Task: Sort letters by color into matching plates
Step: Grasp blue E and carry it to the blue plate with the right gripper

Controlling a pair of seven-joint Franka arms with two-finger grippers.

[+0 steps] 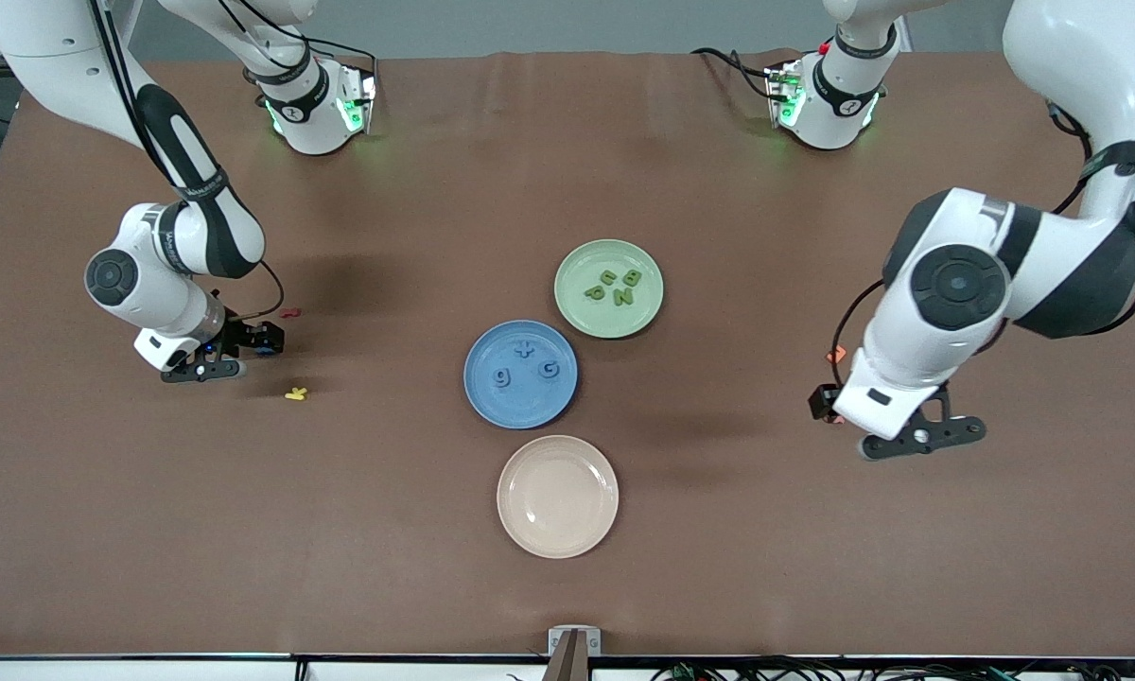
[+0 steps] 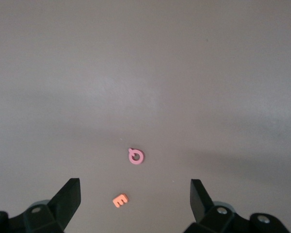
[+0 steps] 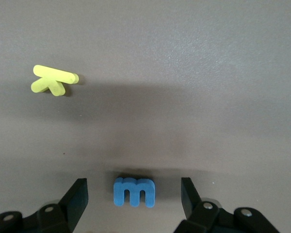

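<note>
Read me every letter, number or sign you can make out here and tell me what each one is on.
"Y", "9", "G": blue foam pieces in the blue plate.
"N": green piece in the green plate; the other three green pieces there are too small to read.
"m": blue piece on the table between the right gripper's open fingers.
"E": orange piece on the table.
"Q": pink piece on the table.
"K": yellow piece on the table.
</note>
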